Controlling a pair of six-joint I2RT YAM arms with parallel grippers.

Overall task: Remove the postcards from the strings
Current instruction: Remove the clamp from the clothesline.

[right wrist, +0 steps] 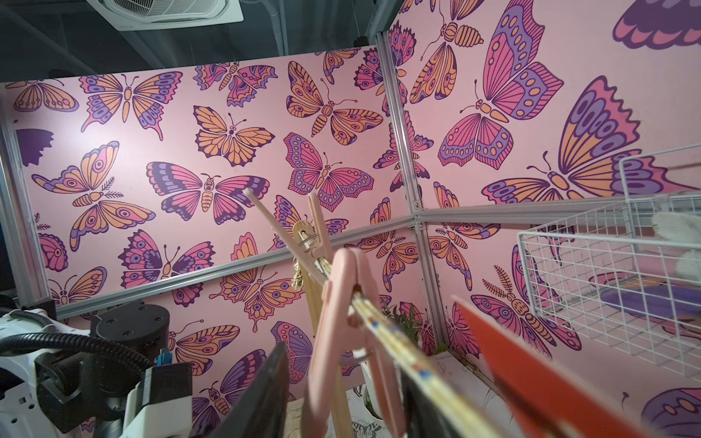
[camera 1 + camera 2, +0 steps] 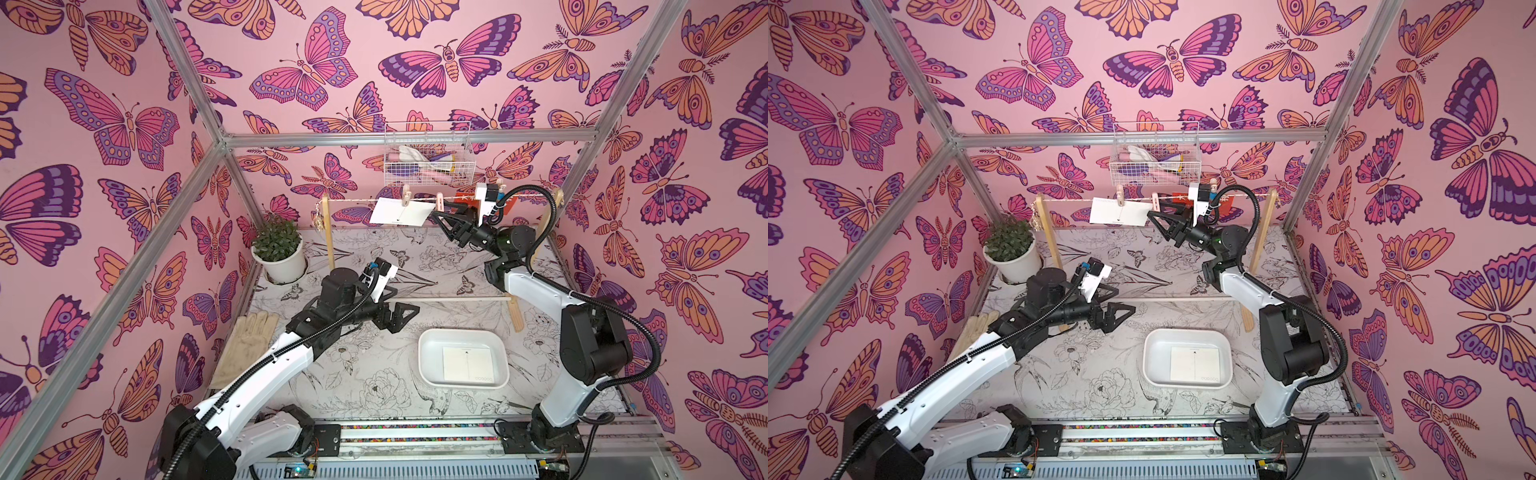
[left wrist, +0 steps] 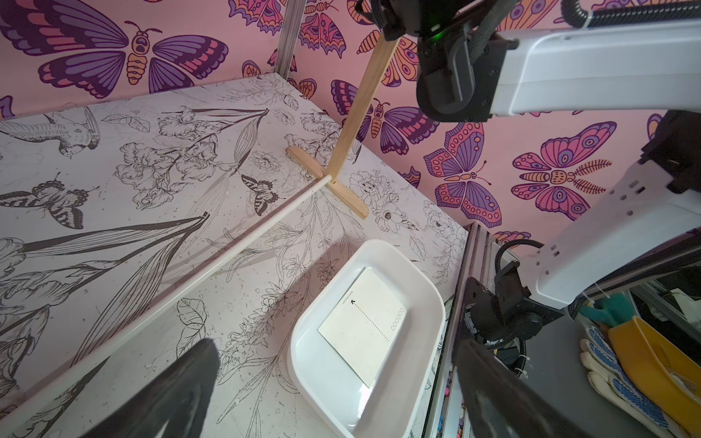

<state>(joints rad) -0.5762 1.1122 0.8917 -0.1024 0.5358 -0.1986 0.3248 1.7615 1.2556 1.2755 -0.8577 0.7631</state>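
Butterfly walls (image 2: 124, 124); left gripper (image 2: 404, 318) hangs wide open and empty, well above the table; on the string (image 2: 353, 202) a white card (image 2: 399, 212) hangs pinned; right gripper (image 2: 440, 226) straddles its end clothespin (image 2: 439, 202) to free it, part-closed, perhaps not yet pinching; red card (image 2: 464, 199) crowds just beside; another card lies in the tray (image 2: 424, 345).

- A robot lab's test cell: aluminium frame (image 2: 311, 140) bars box in the scene, one crossing the middle of both top views.
- Butterfly-print panels (image 2: 104, 124) make the walls, and a floral sheet (image 2: 365, 374) covers the table.
- Two arms (image 2: 266, 365) stand on a rail (image 2: 415, 434) along the lower edge.
- Staged props include a plant (image 2: 277, 245) at centre left and a wire basket (image 2: 411, 178) at upper centre.
- In the right wrist view, a ceiling vent (image 1: 163, 11) shows at upper left.
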